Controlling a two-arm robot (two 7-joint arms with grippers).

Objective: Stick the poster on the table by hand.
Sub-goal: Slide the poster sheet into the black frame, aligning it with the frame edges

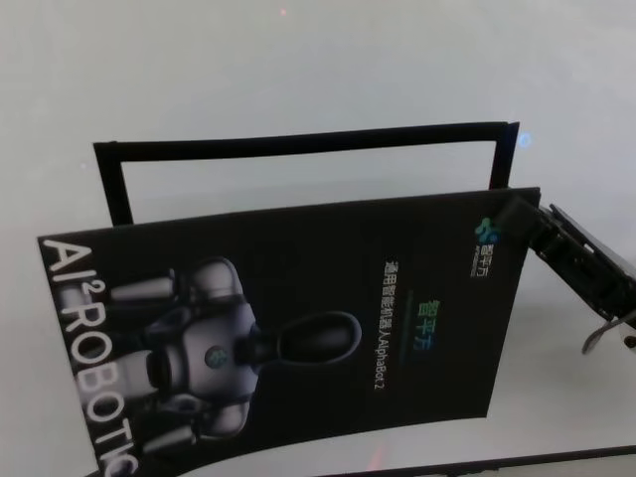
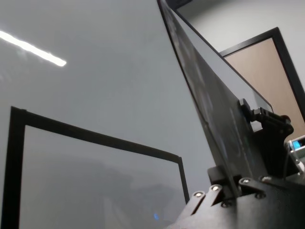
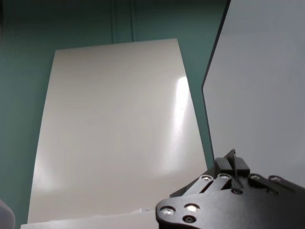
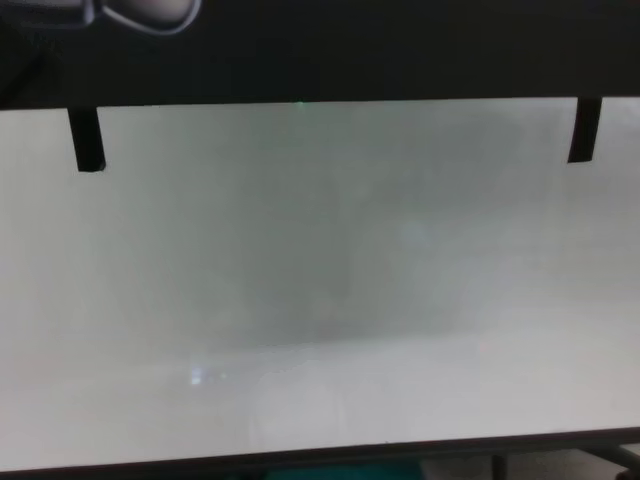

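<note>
Right claw (image 1: 527, 221) on glossy black poster (image 1: 328, 328)

Soft, even, rather dim light is cast from overhead. A bright streak of glare is seen on the wide white glossy surface (image 2: 33, 47), and a faint shadow (image 4: 330, 270) is thrown there. All views are slightly blurred.

Poster (image 1: 328, 328) glossy black, grey-white robot print, white lettering; table (image 1: 298, 60) glossy white; frame strips (image 1: 298, 146) black.
</note>
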